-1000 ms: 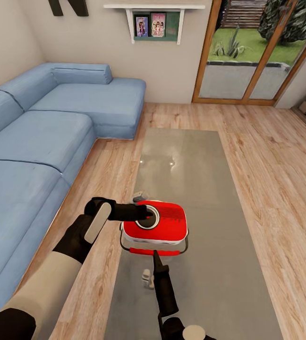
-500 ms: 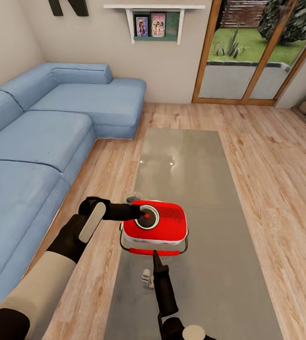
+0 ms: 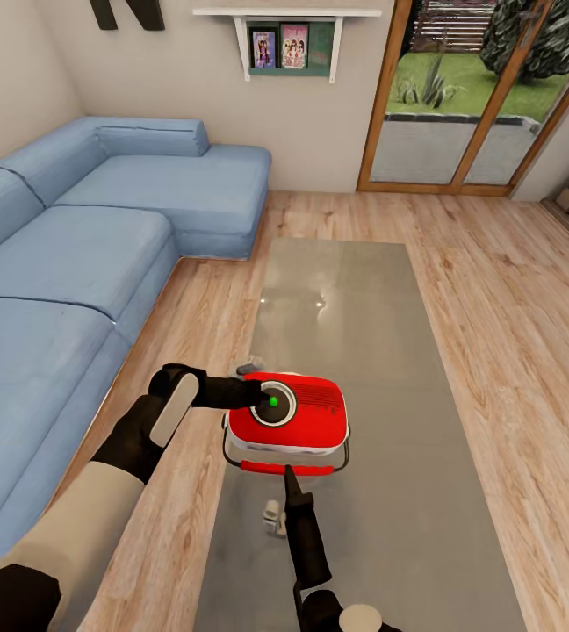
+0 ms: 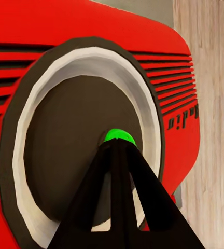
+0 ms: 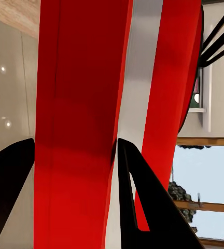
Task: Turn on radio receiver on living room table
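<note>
left arm reaching in from the lower left, forearm tan, wrist and hand section black with a pale grey panel — left gripper (image 3: 264, 397) stretched forward, fingers pressed together into one narrow point, tips (image 4: 118, 148) resting against the green-lit centre of the radio receiver (image 3: 298, 421). right arm rising from the bottom edge, black and slender — right gripper (image 3: 288, 475) pointing forward, its fingers (image 5: 138, 197) spread apart, set just at the near red edge of the receiver.

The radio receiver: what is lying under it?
The radio receiver is held up above the table, near its left edge. The glass directly beneath is covered by its red body, so nothing there can be checked.
</note>
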